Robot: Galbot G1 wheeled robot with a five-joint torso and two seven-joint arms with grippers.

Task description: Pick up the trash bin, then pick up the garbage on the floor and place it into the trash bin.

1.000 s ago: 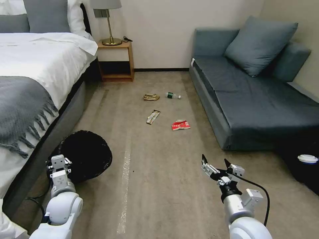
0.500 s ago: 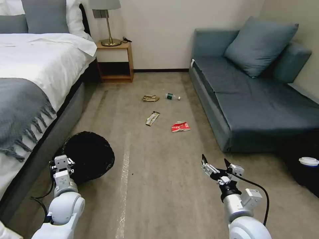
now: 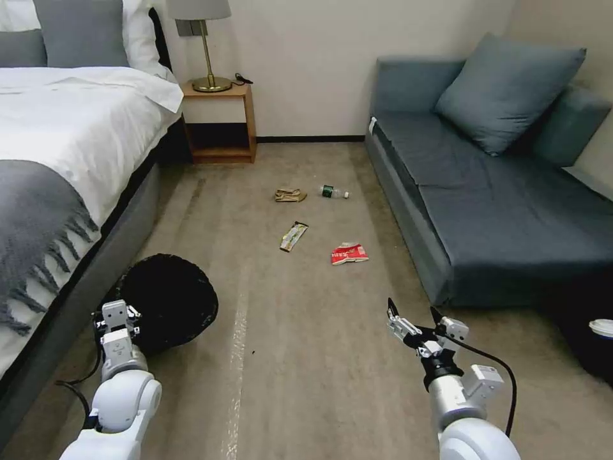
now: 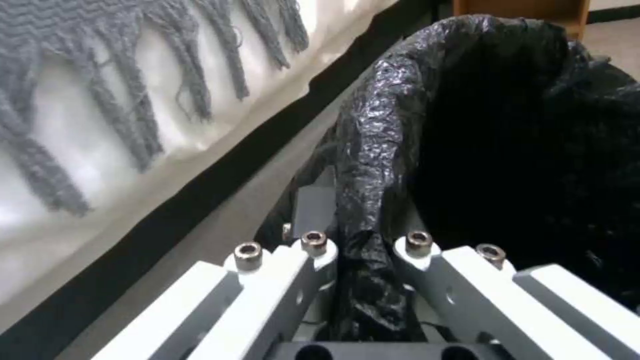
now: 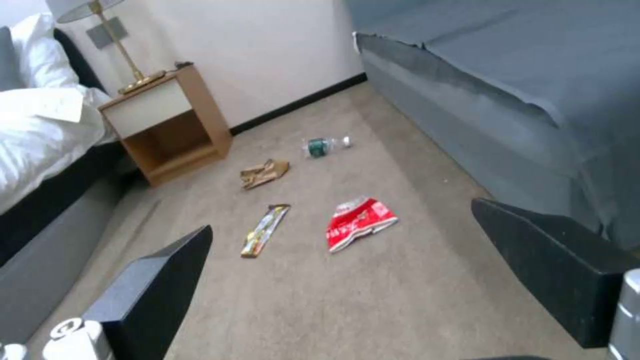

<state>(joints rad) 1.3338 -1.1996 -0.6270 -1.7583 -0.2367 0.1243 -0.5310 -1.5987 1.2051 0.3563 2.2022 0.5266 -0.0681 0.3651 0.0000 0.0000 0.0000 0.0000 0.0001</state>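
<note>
The trash bin (image 3: 167,297), lined with a black bag, hangs tilted by the bed side. My left gripper (image 3: 115,316) is shut on its near rim. In the left wrist view the crinkled bag rim (image 4: 373,165) runs between the white fingers (image 4: 427,250). My right gripper (image 3: 412,313) stands open above bare carpet, holding nothing. Ahead on the floor lies the garbage: a red-and-white packet (image 3: 349,253), a long yellow-green wrapper (image 3: 294,236), a tan paper bag (image 3: 290,195) and a small clear bottle (image 3: 333,191). All of it lies well beyond the right gripper's black fingers (image 5: 160,280).
The bed (image 3: 57,160) runs along the left and a grey-blue sofa (image 3: 485,198) along the right. A wooden nightstand (image 3: 217,121) with a lamp stands at the back wall. A dark object with a white lid (image 3: 600,328) sits at far right. Open carpet lies between.
The whole picture has slid downward and the litter sits nearer, so the camera has moved forward. The bin stays in my left gripper. My right gripper keeps its open pose.
</note>
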